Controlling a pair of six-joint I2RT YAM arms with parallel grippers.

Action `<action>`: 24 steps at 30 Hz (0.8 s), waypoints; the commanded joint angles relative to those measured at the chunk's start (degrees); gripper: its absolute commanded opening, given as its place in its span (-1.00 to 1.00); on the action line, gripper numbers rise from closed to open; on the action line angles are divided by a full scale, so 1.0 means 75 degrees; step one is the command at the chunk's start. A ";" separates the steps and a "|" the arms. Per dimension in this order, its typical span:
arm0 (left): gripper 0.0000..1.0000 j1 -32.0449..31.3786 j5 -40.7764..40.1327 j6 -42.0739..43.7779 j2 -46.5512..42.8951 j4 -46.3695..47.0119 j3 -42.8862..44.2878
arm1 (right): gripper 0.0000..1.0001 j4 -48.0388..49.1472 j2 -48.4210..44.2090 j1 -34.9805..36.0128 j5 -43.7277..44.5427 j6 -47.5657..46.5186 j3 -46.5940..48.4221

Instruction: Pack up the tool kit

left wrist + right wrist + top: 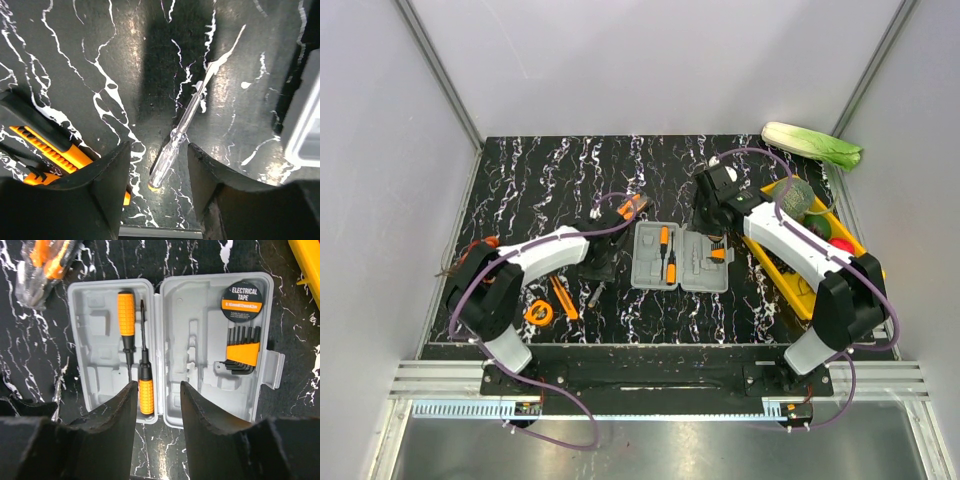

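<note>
Between half-open jaws of left gripper (159, 152) — clear-handled screwdriver (184, 122) flat on the table (75, 60) | grey case (187, 365) open beneath right gripper (156, 390), also spread, empty | best lowered straight, pinching mid-handle — it may roll.

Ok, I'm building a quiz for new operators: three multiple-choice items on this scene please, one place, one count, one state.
1. Where is the electrical tape? A in the right half of the case; B in its left half; C outside it.
2. How many orange-handled screwdrivers lie in the case? A one; B two; C four.
3. What state is the left end effector in? A shut on the tape; B shut on a hex key; C open.
Answers: 1 A, the roll sits just above the hex keys. 2 B, two lie side by side in the left half. 3 C, its fingers stand apart either side of a clear screwdriver.
</note>
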 commanded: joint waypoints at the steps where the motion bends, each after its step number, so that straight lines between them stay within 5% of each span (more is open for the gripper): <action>1: 0.01 0.0040 0.0079 0.0062 0.0395 0.0228 -0.0196 | -0.09 0.0180 -0.0367 -0.0126 -0.0069 0.0014 -0.0282; 8: -0.19 0.0040 0.0350 -0.0020 0.0571 0.0428 -0.0290 | -0.09 0.0192 -0.0719 -0.0313 0.0013 0.0201 -0.0856; 20: -1.00 0.0122 0.0127 -0.0008 0.0081 0.0206 -0.0115 | -0.10 -0.0252 -0.0462 -0.0466 0.0632 0.0564 -0.1278; 24: -1.00 0.0180 0.0116 -0.0008 -0.0458 0.0030 0.0154 | -0.14 -0.0534 -0.0321 -0.0606 0.1208 0.0775 -0.1571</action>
